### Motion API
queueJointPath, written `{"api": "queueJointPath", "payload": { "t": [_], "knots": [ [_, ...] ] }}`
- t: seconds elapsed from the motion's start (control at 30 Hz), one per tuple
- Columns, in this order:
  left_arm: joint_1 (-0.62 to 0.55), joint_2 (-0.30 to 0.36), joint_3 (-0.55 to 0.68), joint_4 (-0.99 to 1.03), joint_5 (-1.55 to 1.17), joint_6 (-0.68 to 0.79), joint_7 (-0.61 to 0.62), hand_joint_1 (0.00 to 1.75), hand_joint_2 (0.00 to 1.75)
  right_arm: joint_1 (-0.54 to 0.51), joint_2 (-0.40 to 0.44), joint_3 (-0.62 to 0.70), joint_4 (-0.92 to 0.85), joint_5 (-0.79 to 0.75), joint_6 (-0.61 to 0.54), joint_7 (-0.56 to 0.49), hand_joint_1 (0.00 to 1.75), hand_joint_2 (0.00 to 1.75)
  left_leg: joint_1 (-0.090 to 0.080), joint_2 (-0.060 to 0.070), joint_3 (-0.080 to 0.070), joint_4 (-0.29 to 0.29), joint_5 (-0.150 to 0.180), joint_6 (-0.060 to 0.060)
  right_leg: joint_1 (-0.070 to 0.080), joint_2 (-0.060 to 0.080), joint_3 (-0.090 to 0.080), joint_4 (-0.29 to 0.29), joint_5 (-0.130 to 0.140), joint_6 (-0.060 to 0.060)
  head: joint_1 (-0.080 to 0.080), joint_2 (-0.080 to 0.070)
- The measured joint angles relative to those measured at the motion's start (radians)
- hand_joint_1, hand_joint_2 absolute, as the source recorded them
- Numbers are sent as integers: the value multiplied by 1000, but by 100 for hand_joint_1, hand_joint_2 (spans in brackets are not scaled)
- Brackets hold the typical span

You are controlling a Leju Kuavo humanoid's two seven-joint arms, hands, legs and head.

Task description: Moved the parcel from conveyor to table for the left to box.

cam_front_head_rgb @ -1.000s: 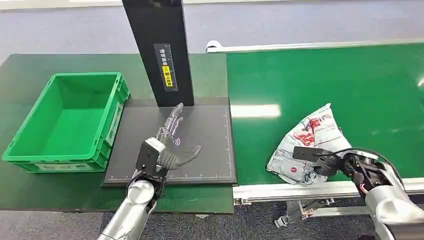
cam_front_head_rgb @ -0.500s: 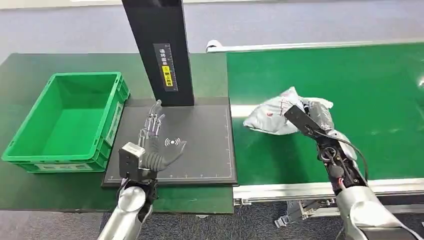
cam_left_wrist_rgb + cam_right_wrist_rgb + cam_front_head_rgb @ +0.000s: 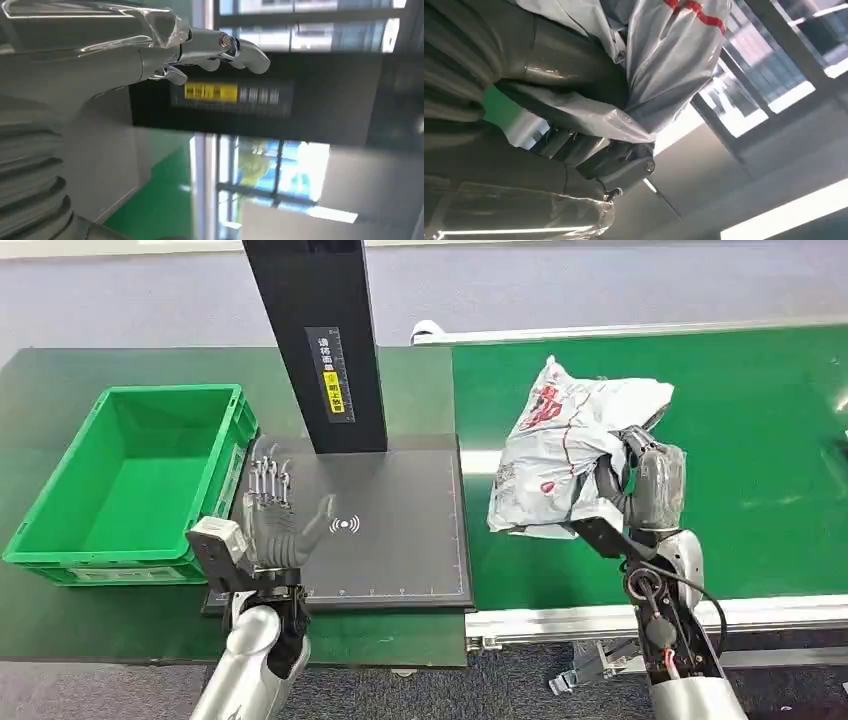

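Right robot hand [image 3: 640,485] wrapped around crumpled grey parcel [image 3: 560,455], held up above green conveyor [image 3: 760,440], near its edge beside black mat [image 3: 400,540]. Parcel gripped from its right side, red print facing up. Left robot hand [image 3: 268,525] spread, nothing held, fingers upright over mat's left part, just beside green crate [image 3: 60,530] on tabletop [image 3: 60,390]. Black post [image 3: 320,340] standing behind mat.
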Motion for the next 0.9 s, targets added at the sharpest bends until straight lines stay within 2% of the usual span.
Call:
{"api": "queueJointPath", "payload": {
  "t": [0.13,0.2,0.33,0.4,0.5,0.67,0.7,0.73,0.77,0.8,0.9],
  "knots": [
    [-9,2,10,5,35,-37,-4,0,175,7,0,142,-9,246,-22,11,175,175,0,1,0,0,0,0,0,1,0,0,0,0,0,0],
    [-12,3,10,12,40,-52,-11,0,175,3,1,244,8,301,-7,16,175,175,0,1,0,0,0,0,0,1,0,0,0,0,0,0],
    [-27,2,9,23,45,-70,-12,0,175,-52,14,461,121,317,114,30,175,175,0,1,1,0,0,0,0,1,0,0,0,0,0,0],
    [-36,2,10,29,45,-71,-10,0,175,-72,25,543,181,305,133,29,175,175,0,0,1,0,0,0,0,0,0,0,0,0,0,0],
    [-42,2,10,34,45,-71,-10,0,175,-103,39,630,257,280,163,12,175,175,0,0,1,0,0,0,0,0,0,0,0,0,0,0],
    [-46,2,11,37,44,-73,-6,0,175,-145,56,710,331,211,145,-10,171,175,0,0,1,0,0,0,0,0,0,0,0,0,0,0],
    [-46,2,11,37,41,-73,-5,0,175,-152,58,721,340,200,134,-10,117,175,0,0,1,0,0,0,0,0,0,0,0,0,0,0],
    [-45,2,12,37,38,-73,-2,0,175,-156,60,730,348,190,117,-8,54,175,0,0,1,0,0,0,0,0,0,0,0,0,0,0],
    [-45,2,12,37,36,-73,-1,0,175,-160,62,734,354,181,108,-5,7,175,0,0,1,0,0,0,0,0,0,0,0,0,0,0],
    [-45,2,13,37,36,-73,0,0,175,-164,64,737,358,167,92,2,2,175,0,0,1,0,0,0,0,0,0,0,0,0,0,0],
    [-44,3,16,37,32,-70,1,0,175,-180,69,735,366,115,38,26,0,175,0,0,1,0,0,0,0,0,0,0,0,0,0,0]
  ]
}}
